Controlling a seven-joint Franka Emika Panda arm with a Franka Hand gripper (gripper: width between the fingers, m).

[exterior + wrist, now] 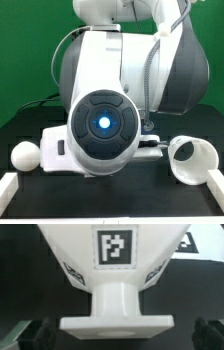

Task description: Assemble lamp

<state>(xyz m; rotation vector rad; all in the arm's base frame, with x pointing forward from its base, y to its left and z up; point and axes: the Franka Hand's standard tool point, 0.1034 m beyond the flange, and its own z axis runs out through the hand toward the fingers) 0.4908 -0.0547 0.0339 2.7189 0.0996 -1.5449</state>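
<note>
In the wrist view the white lamp base (118, 286) fills the middle: a wide tagged body narrows to a neck and ends in a flat block with a round mark on its face (120, 333). My gripper (120, 336) is open, its dark fingers (35, 335) standing either side of that block with a gap on each side. In the exterior view my arm (100, 125) hides most of the gripper; part of the gripper's white housing shows at its left. The round-headed bulb (22, 156) lies at the exterior view's left. The cone shade (192, 160) lies on its side at the right.
White border rails sit at the front corners of the black table (10, 186), (215, 186). A green backdrop (30, 50) stands behind. Another tag on a white surface (190, 243) shows beyond the base in the wrist view.
</note>
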